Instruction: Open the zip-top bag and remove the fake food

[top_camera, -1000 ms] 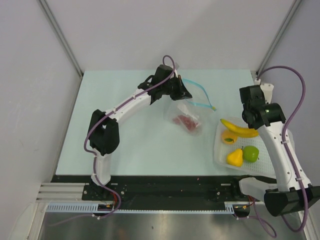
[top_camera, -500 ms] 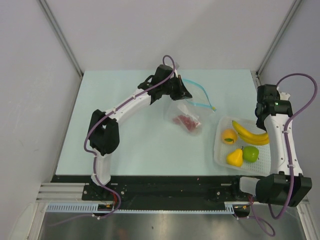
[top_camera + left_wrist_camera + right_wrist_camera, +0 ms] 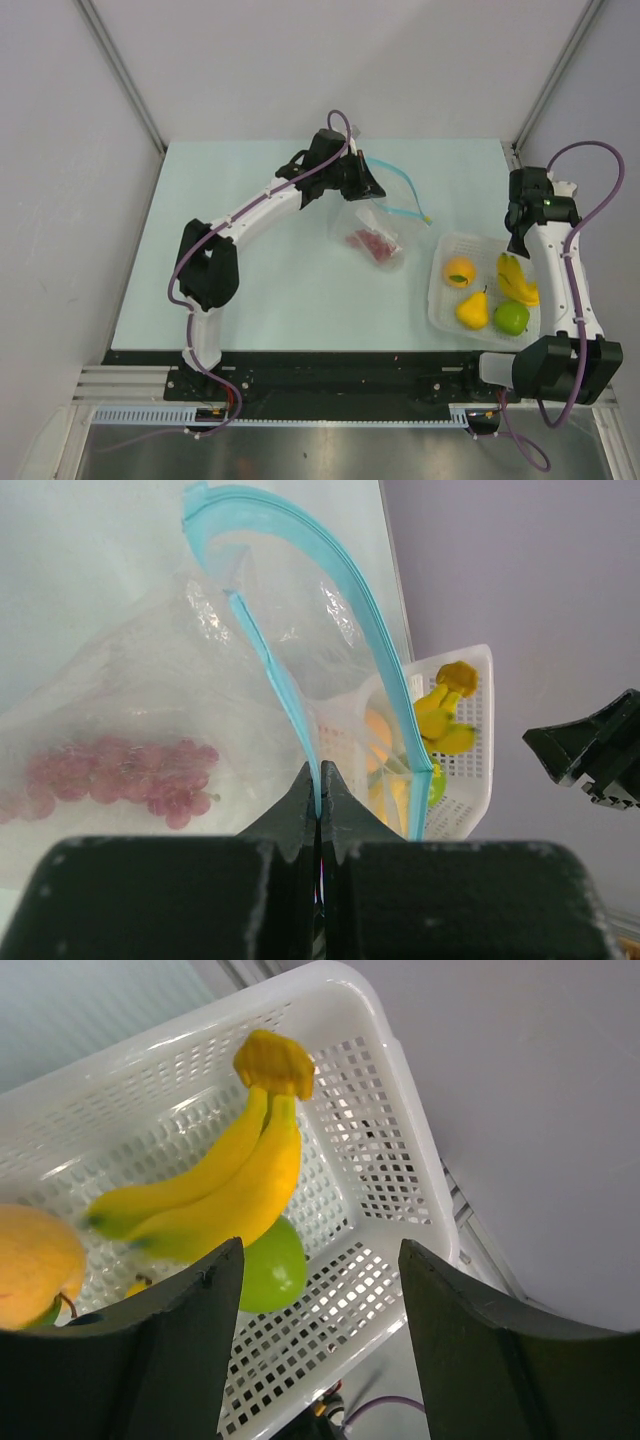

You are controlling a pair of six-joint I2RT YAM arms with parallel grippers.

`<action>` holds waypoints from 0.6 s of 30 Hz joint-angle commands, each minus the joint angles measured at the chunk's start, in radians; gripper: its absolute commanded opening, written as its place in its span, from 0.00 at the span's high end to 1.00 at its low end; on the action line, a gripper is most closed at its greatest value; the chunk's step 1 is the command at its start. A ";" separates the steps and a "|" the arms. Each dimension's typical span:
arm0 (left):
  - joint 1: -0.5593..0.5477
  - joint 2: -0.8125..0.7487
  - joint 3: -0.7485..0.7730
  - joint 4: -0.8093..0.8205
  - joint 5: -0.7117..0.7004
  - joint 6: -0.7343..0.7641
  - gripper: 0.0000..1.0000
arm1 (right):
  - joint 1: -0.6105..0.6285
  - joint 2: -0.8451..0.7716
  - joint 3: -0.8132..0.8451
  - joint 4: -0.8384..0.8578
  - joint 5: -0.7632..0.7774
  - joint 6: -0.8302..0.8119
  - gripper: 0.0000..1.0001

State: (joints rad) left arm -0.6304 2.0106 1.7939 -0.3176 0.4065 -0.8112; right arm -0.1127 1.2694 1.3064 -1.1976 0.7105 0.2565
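Right wrist view: my right gripper (image 3: 318, 1260) hanging over white perforated basket (image 3: 400, 1090), jaws apart, holding nothing. Inside, banana (image 3: 235, 1180) lying beside green apple (image 3: 272, 1268). Am planning straight lift, clearing basket wall.

My left gripper (image 3: 318, 785) clamping blue zip lip (image 3: 262, 665) of zip-top bag (image 3: 130, 670), which is lying on table (image 3: 250, 280) beside basket, mouth gaping. Deep inside, red berry cluster (image 3: 120, 775) waiting. Am judging low, flat entry best, left pinch firm.

Overhead camera and both close wrist cameras share the basket (image 3: 437, 305).
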 commanded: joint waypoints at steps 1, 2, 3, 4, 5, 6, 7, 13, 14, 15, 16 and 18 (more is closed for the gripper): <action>0.003 -0.013 0.055 0.040 0.031 0.007 1.00 | 0.057 -0.042 0.025 0.015 -0.040 0.001 0.32; 0.003 -0.015 0.056 0.041 0.031 0.007 1.00 | 0.076 -0.047 0.037 0.019 -0.060 0.012 0.32; 0.003 -0.013 0.058 0.041 0.032 0.006 1.00 | 0.093 -0.047 0.048 0.023 -0.081 0.016 0.32; 0.003 -0.013 0.058 0.043 0.035 0.006 1.00 | 0.108 -0.047 0.057 0.030 -0.106 0.018 0.32; 0.001 -0.013 0.059 0.043 0.037 0.006 1.00 | 0.160 -0.042 0.088 0.045 -0.141 0.026 0.32; 0.000 -0.013 0.058 0.043 0.037 0.004 1.00 | 0.185 -0.032 0.106 0.053 -0.157 0.033 0.32; -0.002 -0.013 0.056 0.043 0.040 0.006 1.00 | 0.211 -0.022 0.131 0.067 -0.176 0.039 0.32; -0.008 -0.009 0.067 0.048 0.055 0.006 1.00 | 0.389 0.103 0.367 0.208 -0.348 0.102 0.41; -0.009 -0.004 0.077 0.048 0.064 0.007 1.00 | 0.403 0.131 0.402 0.220 -0.376 0.105 0.42; -0.011 0.005 0.087 0.034 0.068 0.010 1.00 | 0.422 0.157 0.457 0.231 -0.405 0.105 0.45; -0.012 0.011 0.096 0.028 0.069 0.010 1.00 | 0.435 0.182 0.487 0.248 -0.436 0.104 0.48; -0.017 0.016 0.113 0.023 0.072 0.015 1.00 | 0.461 0.260 0.530 0.254 -0.469 0.104 0.59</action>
State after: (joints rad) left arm -0.6365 2.0190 1.8339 -0.3164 0.4492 -0.8108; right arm 0.3061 1.4254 1.7405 -1.0214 0.3683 0.3328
